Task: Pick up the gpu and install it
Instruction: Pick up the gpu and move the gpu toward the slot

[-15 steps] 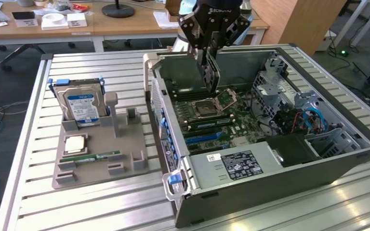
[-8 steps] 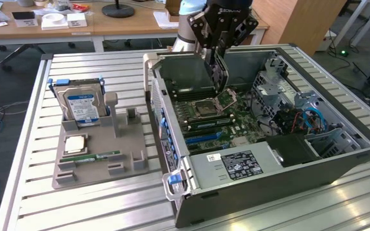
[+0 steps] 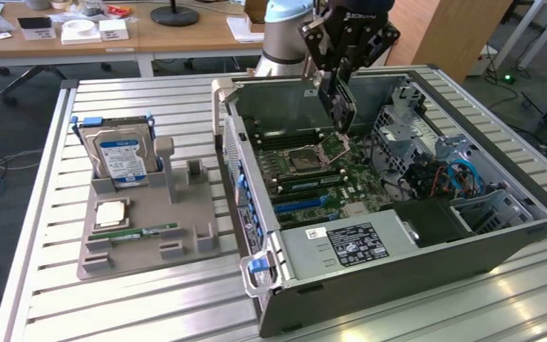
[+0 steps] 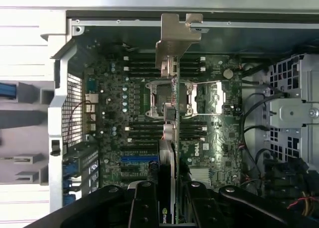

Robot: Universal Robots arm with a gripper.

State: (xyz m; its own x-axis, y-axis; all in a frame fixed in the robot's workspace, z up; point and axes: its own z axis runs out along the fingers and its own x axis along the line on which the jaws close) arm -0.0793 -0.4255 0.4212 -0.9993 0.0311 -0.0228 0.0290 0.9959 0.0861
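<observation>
Your gripper (image 3: 338, 75) is clamped on the gpu (image 3: 336, 107). Card hangs w/ long axis roughly level, bracket (image 4: 177, 39) end toward the case's far wall, over the CPU socket (image 3: 313, 153); blue slots (image 3: 302, 203) sit off to one side.

Not much legible tbh: the motherboard (image 4: 219, 138) has DELL printed on it, the gpu (image 4: 167, 178) shows an nVidia-looking logo, the end effector (image 3: 337, 84) reads ROBOTIQ, and the power supply (image 3: 350, 246) sticker's print is too tiny.
</observation>
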